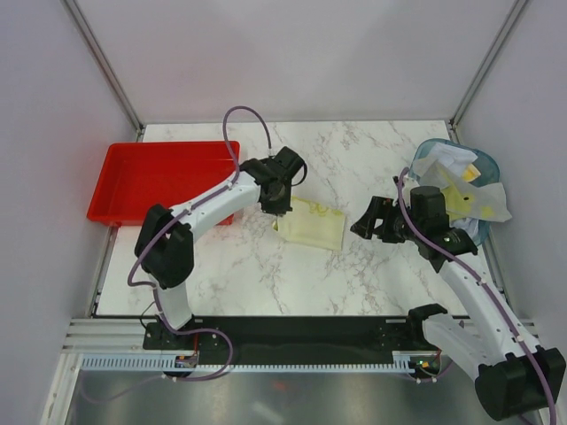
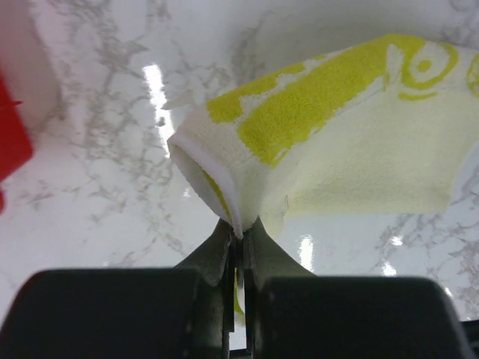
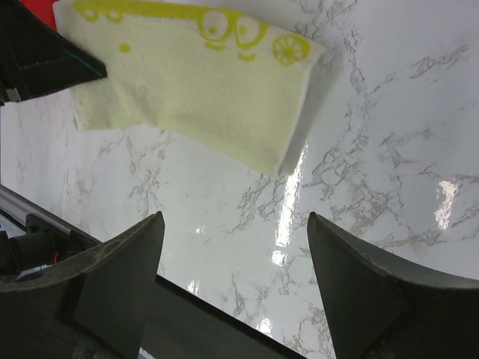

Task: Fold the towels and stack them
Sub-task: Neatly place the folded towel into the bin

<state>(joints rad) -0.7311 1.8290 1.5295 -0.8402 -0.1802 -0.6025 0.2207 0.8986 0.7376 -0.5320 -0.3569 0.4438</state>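
A pale yellow towel (image 1: 312, 225) with yellow marks lies folded on the marble table at its middle. My left gripper (image 1: 279, 209) is shut on the towel's left edge and lifts that edge a little; the left wrist view shows the fold of the towel (image 2: 352, 149) pinched between my closed fingers (image 2: 238, 228). My right gripper (image 1: 365, 223) is open and empty, just right of the towel; the right wrist view shows the towel (image 3: 202, 82) ahead of its spread fingertips (image 3: 150, 232). More towels (image 1: 469, 190), white and yellow, are heaped in the teal basket (image 1: 434, 150) at the right.
A red plastic tray (image 1: 159, 181) stands at the back left, by my left arm. The teal basket sits at the table's right edge, behind my right arm. Bare marble (image 1: 266, 274) lies in front of the towel.
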